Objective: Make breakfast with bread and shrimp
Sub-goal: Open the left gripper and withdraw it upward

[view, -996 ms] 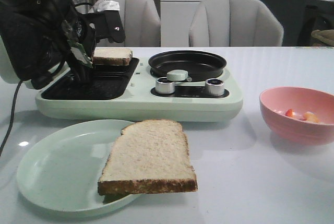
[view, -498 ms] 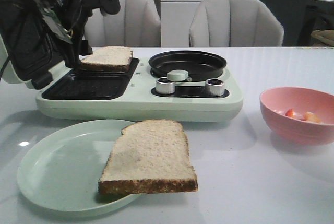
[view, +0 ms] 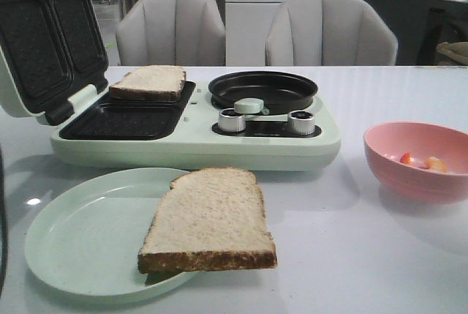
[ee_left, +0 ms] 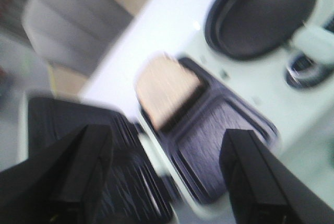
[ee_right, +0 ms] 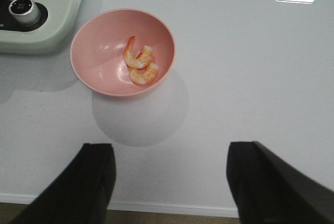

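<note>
Tan bread: from the front we see one slice [view: 208, 220] on the plate [view: 73, 237] at 6 o'clock, another [view: 149, 82] on the sandwich maker [view: 190, 146] at 10. Our left gripper [ee_left: 167, 174] gapes wide, empty, above that slice. Our right gripper [ee_right: 172, 179] hangs spread and empty, shrimp [ee_right: 140, 66] in the pink bowl [ee_right: 88, 62] at 11.

Even light, blurred left wrist view
</note>
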